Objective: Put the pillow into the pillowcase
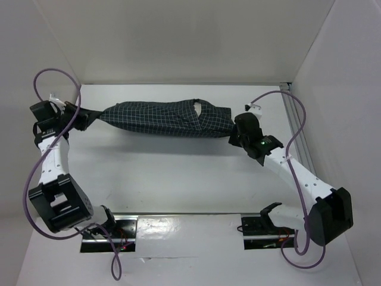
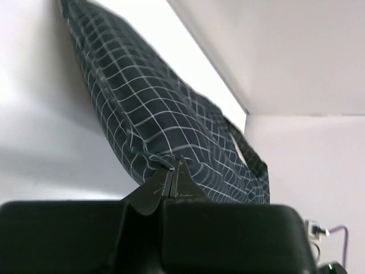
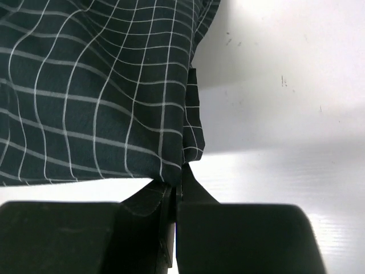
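From where I stand the job looks nearly finished. The pillowcase [image 1: 158,118] is plump and rounded, stretched lengthwise between the two arms and, by the shadow beneath it, apparently held up off the table [image 1: 178,179]. That fullness tells me the pillow [image 1: 198,108] is almost wholly inside. All I can see of it is a small cream patch showing through the gaping mouth near the pillowcase's right end. The left gripper [image 2: 172,166] is clenched on a pinch of checked cloth at the pillowcase's left, closed end. The right gripper [image 3: 178,181] is likewise clamped tight on the hem at the pillowcase's open right end, with a loose flap of cloth hanging just above its fingers. What remains, as I judge it, is to settle the last bit of pillow down past the mouth so that no cream shows. After that the flap needs drawing over and the filled pillowcase laying down flat. Nothing but the pillow appears to be inside the case, though its depths are hidden from every view.
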Robot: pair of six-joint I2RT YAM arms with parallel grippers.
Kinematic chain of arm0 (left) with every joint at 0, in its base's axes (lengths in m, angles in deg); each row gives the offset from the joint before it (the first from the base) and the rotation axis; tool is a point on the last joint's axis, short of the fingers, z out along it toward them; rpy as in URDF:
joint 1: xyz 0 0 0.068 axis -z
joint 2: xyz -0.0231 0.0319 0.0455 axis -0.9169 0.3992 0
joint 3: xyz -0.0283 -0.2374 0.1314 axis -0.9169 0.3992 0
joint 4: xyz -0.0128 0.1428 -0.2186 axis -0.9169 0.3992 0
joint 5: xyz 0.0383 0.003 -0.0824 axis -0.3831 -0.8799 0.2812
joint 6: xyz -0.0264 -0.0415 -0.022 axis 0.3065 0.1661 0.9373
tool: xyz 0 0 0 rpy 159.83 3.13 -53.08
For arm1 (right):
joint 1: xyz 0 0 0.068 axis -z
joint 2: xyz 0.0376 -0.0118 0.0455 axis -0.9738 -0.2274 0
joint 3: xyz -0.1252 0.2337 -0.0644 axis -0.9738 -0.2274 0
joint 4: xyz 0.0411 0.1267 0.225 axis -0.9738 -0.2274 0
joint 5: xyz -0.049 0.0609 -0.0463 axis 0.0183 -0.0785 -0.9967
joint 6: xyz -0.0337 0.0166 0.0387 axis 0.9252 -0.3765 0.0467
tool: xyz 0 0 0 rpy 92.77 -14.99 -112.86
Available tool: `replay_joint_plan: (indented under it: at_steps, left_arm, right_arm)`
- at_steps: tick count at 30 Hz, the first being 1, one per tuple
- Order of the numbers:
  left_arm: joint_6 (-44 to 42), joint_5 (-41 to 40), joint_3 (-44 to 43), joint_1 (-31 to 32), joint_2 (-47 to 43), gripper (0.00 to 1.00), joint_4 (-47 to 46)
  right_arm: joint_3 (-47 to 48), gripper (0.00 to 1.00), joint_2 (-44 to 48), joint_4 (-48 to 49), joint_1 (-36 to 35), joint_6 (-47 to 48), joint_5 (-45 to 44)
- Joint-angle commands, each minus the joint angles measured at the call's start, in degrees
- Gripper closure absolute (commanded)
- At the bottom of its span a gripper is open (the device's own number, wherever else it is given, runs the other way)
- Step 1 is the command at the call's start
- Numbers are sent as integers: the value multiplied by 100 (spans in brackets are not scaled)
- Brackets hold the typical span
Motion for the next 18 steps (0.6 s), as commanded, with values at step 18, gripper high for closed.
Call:
replay_joint_plan:
  at_steps: [18]
  left_arm:
    - [622, 1015, -2725, -1237, -993, 100, 894]
  right_arm:
    - [3135, 100, 1615, -1360, 633, 1045, -2201]
